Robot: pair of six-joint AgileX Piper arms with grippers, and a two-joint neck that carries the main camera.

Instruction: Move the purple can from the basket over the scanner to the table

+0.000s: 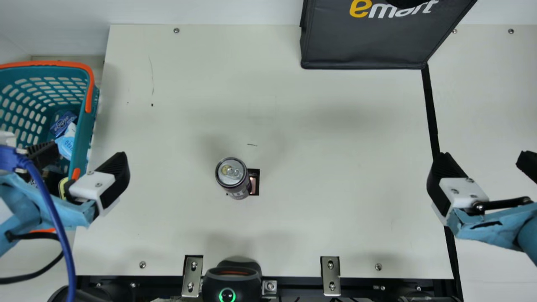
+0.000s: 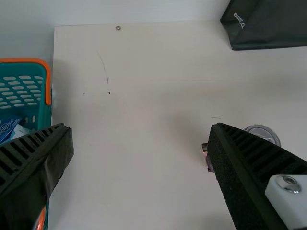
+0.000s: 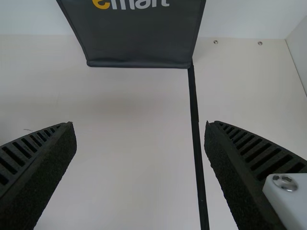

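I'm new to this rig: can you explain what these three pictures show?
This robot has two arms. The main view comes from the neck camera between them, each wrist view from a camera on that arm. The left tool and right tool are open, holding nothing. The purple can stands upright on the cream table. In the main view, a teal basket holding packets is at the left, a dark bag at the top, the scanner at the bottom.

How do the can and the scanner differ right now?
The can is purplish with a silvery top; the scanner is black with a glowing green ring. The can stands upright on the table; the scanner is at its near edge. Both are unheld.
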